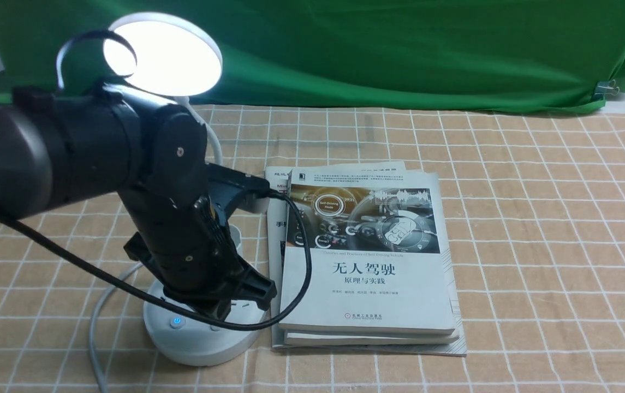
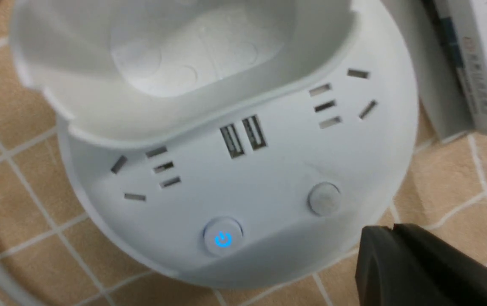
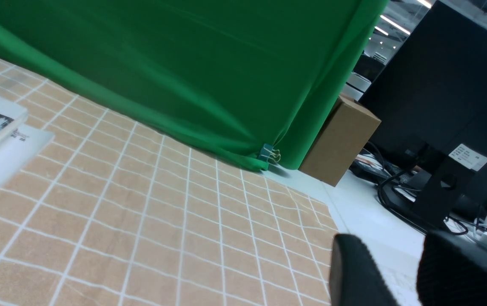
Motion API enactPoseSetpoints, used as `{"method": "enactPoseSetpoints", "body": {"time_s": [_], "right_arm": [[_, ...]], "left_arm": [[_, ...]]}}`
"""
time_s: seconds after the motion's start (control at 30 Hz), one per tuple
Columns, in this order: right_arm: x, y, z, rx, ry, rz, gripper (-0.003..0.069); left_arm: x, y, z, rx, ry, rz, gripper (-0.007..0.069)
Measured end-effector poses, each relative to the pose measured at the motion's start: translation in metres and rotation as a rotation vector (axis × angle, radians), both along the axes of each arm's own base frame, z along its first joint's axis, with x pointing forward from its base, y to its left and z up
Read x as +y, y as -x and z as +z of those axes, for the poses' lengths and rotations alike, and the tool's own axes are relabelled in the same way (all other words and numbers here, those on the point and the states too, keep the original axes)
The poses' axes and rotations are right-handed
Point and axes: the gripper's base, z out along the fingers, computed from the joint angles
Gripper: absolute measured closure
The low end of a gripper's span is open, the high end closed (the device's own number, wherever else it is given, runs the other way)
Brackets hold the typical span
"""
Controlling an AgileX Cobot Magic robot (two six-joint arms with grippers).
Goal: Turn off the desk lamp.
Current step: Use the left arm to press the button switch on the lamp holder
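White lamp [image 1: 203, 346], lit, well short of table's [image 1: 552, 245] far edge; arm [image 1: 170, 164] hides much.
Left gripper [image 2: 391, 229] narrow, tips together; right gripper [image 3: 390, 238] parted, cropped. Cable [image 1: 236, 326] crosses base; books [image 1: 367, 284] beside.

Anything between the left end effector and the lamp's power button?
Nothing visible between left end effector and power button. The arm's black cable crosses the base in the front view, but the left wrist view shows none over the button.
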Motion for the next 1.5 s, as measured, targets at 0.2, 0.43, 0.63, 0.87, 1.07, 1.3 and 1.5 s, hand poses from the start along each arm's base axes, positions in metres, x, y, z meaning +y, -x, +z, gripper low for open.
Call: {"method": "enactPoseSetpoints", "body": {"time_s": [0.2, 0.43, 0.63, 0.87, 1.07, 1.3, 1.5], "right_arm": [[0.0, 0.0, 0.0, 0.0, 0.0, 0.0, 0.0417], [0.0, 0.0, 0.0, 0.0, 0.0, 0.0, 0.0417], [0.0, 0.0, 0.0, 0.0, 0.0, 0.0, 0.0417], [0.0, 0.0, 0.0, 0.0, 0.0, 0.0, 0.0417], [0.0, 0.0, 0.0, 0.0, 0.0, 0.0, 0.0417], [0.0, 0.0, 0.0, 0.0, 0.0, 0.0, 0.0417], [0.0, 0.0, 0.0, 0.0, 0.0, 0.0, 0.0417]], "left_arm": [[-0.003, -0.006, -0.021, 0.048, -0.024, 0.013, 0.0619], [-0.004, -0.008, -0.03, 0.066, -0.032, 0.024, 0.0619], [-0.003, -0.006, -0.018, 0.03, -0.012, 0.034, 0.0619], [0.001, 0.002, 0.014, -0.057, 0.038, 0.049, 0.0619], [0.0, -0.001, 0.002, -0.014, 0.015, 0.049, 0.0619], [-0.003, -0.008, -0.019, 0.022, -0.017, 0.045, 0.0619], [-0.004, -0.01, -0.031, 0.057, -0.038, 0.044, 0.0619]]}}
